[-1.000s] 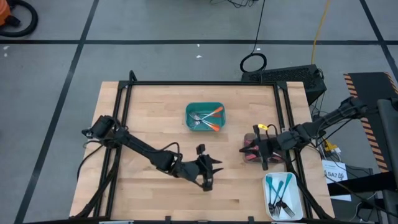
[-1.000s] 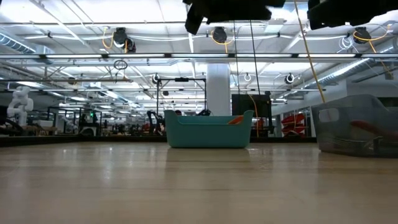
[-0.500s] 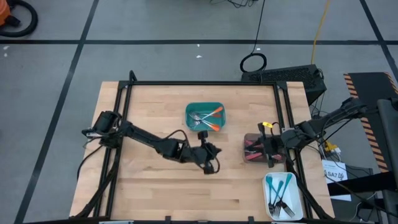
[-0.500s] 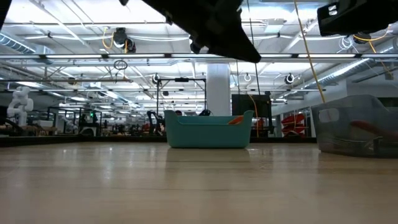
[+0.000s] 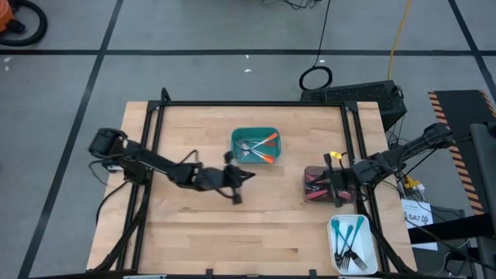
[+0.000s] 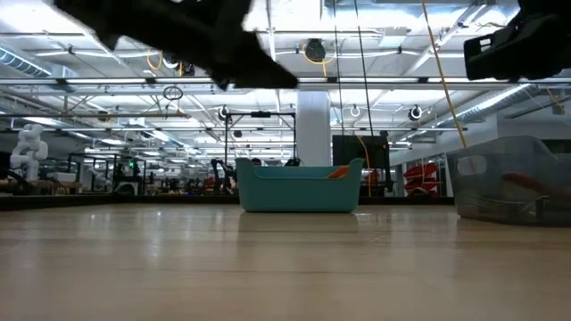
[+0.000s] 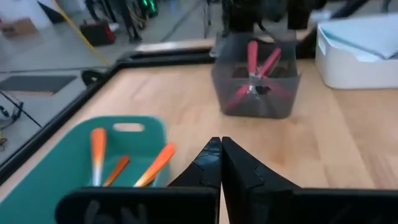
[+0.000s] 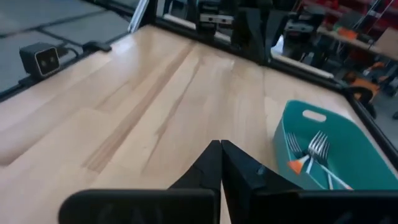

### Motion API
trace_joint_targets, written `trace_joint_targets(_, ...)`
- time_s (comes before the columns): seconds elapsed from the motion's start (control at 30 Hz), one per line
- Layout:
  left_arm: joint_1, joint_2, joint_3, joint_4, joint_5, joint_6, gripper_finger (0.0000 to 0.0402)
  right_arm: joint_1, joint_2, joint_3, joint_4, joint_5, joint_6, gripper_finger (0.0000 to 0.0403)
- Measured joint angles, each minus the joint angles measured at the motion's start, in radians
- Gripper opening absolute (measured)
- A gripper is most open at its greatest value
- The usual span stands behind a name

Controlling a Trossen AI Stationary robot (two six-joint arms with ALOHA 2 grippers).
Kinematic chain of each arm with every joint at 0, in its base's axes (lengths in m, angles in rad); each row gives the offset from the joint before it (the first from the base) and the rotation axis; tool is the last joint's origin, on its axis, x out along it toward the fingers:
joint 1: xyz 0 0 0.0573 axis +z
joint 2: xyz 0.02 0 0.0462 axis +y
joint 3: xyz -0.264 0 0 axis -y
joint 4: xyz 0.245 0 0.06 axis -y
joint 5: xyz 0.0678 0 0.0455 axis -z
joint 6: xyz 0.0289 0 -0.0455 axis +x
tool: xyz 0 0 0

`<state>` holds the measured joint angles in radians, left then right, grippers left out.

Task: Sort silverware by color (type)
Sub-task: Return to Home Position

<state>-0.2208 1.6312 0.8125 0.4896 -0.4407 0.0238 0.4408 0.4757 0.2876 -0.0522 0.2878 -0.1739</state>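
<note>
Light, stiff, slick forks (image 5: 267, 141), likely best pinched mid-handle, lay in the teal bin (image 5: 256, 130) near the far edge, the clear bin (image 5: 307, 171) at the right edge and the white bin (image 5: 374, 252) at the near right corner. The left gripper (image 5: 236, 182) mid-tabletop and the right gripper (image 5: 335, 186) over the clear bin hung empty, jaws closed.
</note>
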Motion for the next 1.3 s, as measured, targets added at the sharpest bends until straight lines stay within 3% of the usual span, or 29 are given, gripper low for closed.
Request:
trace_joint_targets(0.23, -0.031, -0.134, -0.37, 0.395, -0.006, -0.045, 0.0003, 0.0, -0.02, -0.137, 0.27, 0.096, -0.067, 0.0)
trace_joint_targets(0.63, -0.101, -0.133, -0.691, 0.841, -0.008, -0.01, 0.0003, 0.0, -0.024, -0.243, 0.437, 0.118, -0.129, 0.0)
trace_joint_targets(0.73, -0.108, -0.133, -0.766, 0.93, -0.059, -0.032, 0.0003, 0.0, -0.025, -0.245, 0.429, 0.158, -0.126, 0.0)
trace_joint_targets(1.13, -0.149, -0.135, -0.805, 0.995, -0.092, -0.011, 0.0003, -0.001, -0.1, -0.249, 0.312, 0.131, -0.11, 0.0)
trace_joint_targets(1.3, -0.177, -0.135, -0.805, 1.034, -0.182, 0.05, 0.0003, -0.001, -0.169, -0.249, 0.231, 0.127, -0.1, 0.0)
